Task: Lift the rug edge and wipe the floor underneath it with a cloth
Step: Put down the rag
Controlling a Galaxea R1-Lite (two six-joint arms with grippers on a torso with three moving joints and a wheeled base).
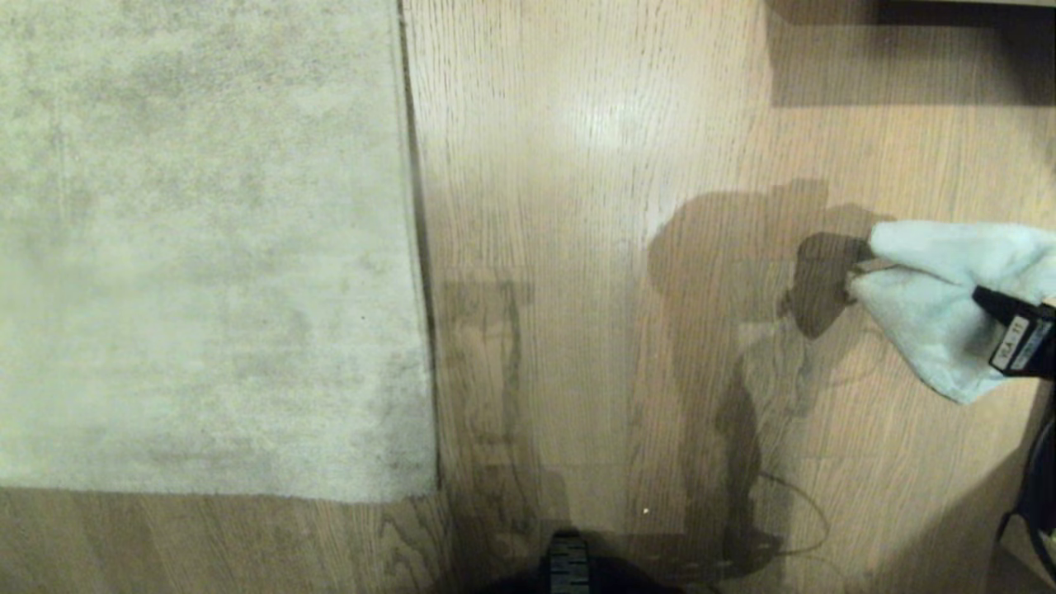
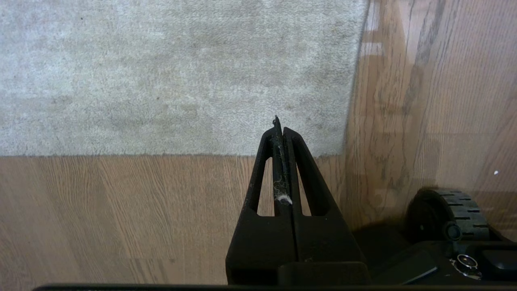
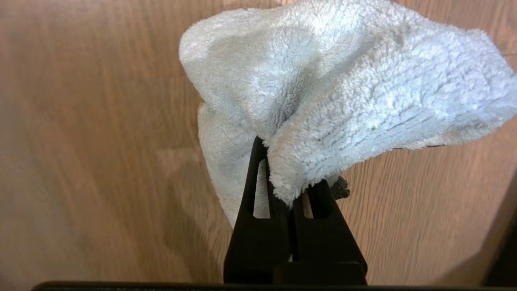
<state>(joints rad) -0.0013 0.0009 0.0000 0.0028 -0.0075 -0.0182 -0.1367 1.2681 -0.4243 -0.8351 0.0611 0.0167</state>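
Wood floor (image 1: 577, 165) all round. My right gripper (image 3: 291, 178) is clamped on the cloth (image 3: 343, 89); the rug edge (image 1: 419, 247) lies well to my left, running straight away from me, nearer my closed, empty left gripper (image 2: 280, 129).

right end effector (image 1: 1019, 330): cut by frame edge | tips hidden under cloth (image 3: 323, 89)
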